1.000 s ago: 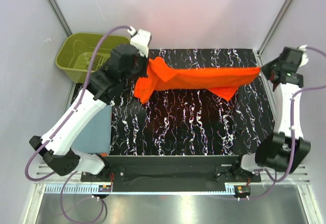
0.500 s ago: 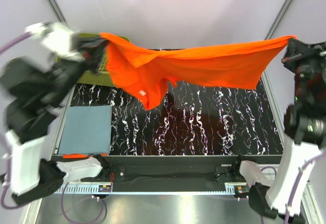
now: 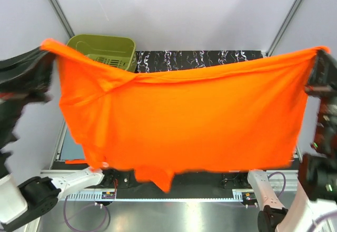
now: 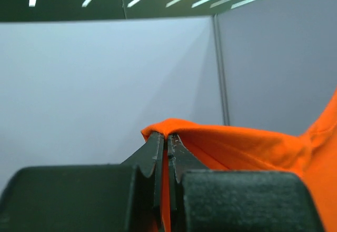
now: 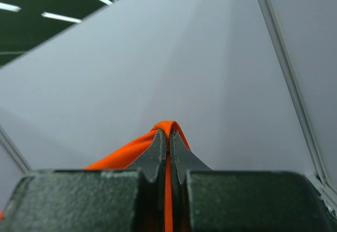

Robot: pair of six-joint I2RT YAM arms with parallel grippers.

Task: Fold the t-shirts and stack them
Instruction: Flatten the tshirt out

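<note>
The orange t-shirt [image 3: 184,116] hangs spread wide in the air, high above the table and close to the top camera, and fills most of that view. My left gripper [image 3: 48,46] is shut on its left top corner, and the pinched cloth shows in the left wrist view [image 4: 221,139]. My right gripper [image 3: 320,52] is shut on its right top corner, with the cloth seen in the right wrist view [image 5: 131,150]. A thin strip of the blue-grey folded t-shirt [image 3: 70,148] shows at the left, mostly hidden behind the orange one.
The olive-green basket [image 3: 105,49] stands at the back left, partly behind the shirt. A strip of the black marbled table mat [image 3: 200,58] shows at the back. Grey booth walls surround the space.
Both grippers have risen and moved apart, lifting the orange shirt off the table. It went from a bunched strip to a wide hanging sheet that covers the table.
</note>
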